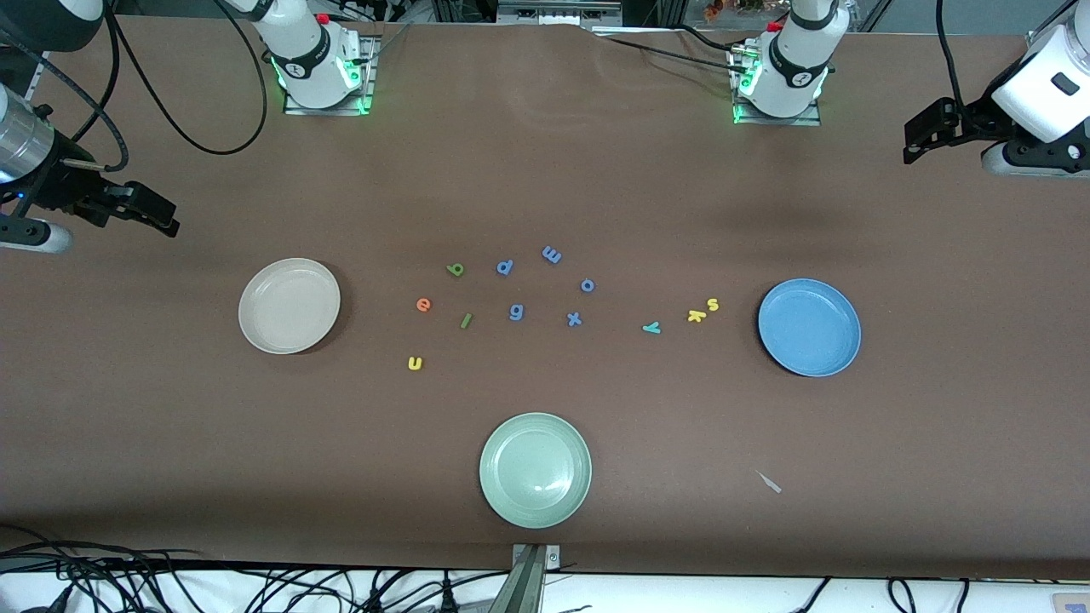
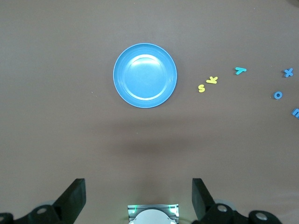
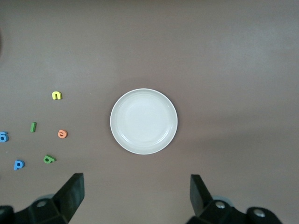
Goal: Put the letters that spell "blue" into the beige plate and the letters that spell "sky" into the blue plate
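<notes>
The letters that spell "blue" lie loose on the table (image 1: pixel 170 477), none yet in a plate, and we judge the first pick has not begun. Going from near to far: the pale green plate (image 1: pixel 535 470) sits nearest the front camera and is no target. Farther in comes the yellow "u" (image 1: pixel 415 363), then the green "l" (image 1: pixel 465 320) and orange "e" (image 1: pixel 423 304), then the green "b" (image 1: pixel 456 269), all beside the beige plate (image 1: pixel 289 306) toward the right arm's end. The letters that spell "sky", teal "y" (image 1: pixel 651 327), yellow "k" (image 1: pixel 697 316) and yellow "s" (image 1: pixel 713 304), lie just beside the blue plate (image 1: pixel 809 327) toward the left arm's end. Blue letters (image 1: pixel 516 312) sit between the two groups.

The right claw (image 3: pixel 135 196) hangs over the beige plate and the left claw (image 2: pixel 138 198) over the blue plate, each spread wide and empty.

We would start with outlying letters like the "u" and "y". We should come straight down, straddle each thin letter across its narrow width, and keep clear of the blue ones.
</notes>
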